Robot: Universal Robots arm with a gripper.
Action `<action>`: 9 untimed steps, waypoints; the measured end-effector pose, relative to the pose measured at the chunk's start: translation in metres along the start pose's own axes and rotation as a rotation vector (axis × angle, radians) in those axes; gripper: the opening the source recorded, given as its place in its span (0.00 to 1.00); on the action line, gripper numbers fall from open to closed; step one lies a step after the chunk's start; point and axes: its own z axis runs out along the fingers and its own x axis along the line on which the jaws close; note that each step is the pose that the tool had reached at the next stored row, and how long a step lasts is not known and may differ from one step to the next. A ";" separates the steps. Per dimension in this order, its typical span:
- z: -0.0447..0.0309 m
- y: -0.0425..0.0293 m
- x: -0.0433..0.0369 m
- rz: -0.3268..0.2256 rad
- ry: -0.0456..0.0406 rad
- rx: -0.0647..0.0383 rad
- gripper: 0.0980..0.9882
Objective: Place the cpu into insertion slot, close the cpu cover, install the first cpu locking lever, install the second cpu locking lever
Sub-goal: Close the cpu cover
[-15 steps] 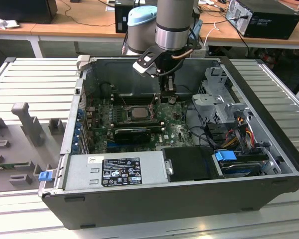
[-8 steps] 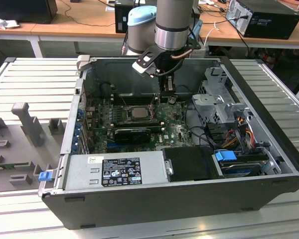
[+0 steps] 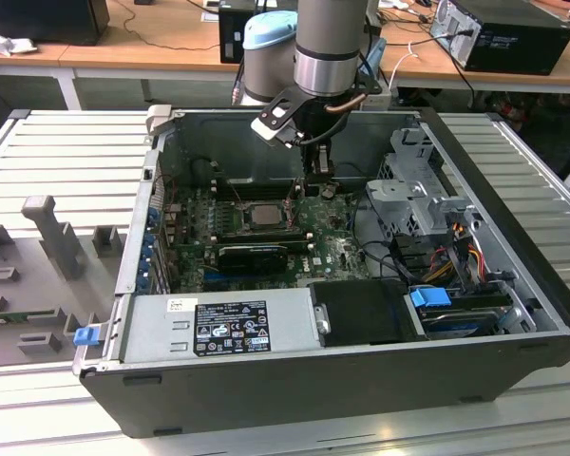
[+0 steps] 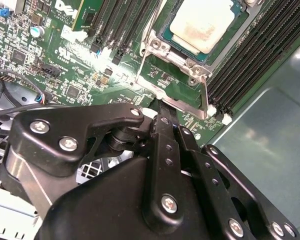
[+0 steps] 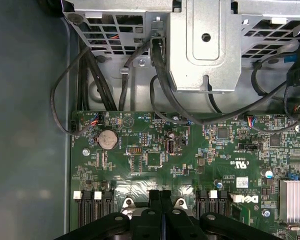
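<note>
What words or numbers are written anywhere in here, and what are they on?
The black sticker on the power supply: white print, too small to read.
The green circuit board: a white maker's logo; tiny markings around it too small to read.
The cpu: no print I can make out.

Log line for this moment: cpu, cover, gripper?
cpu: seated | cpu cover: raised open beside it | gripper: shut, beside cover's edge

memory slots (image 4: 260, 60) flanking cpu (image 4: 205, 22), drive cage (image 3: 408, 195) near, open above
</note>
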 end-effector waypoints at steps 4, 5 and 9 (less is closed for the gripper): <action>0.0000 -0.0006 0.0000 0.000 0.0000 0.000 0.01; 0.0000 -0.0007 0.0000 0.000 0.0000 0.000 0.01; -0.0001 -0.0015 0.0000 0.000 0.0000 0.000 0.01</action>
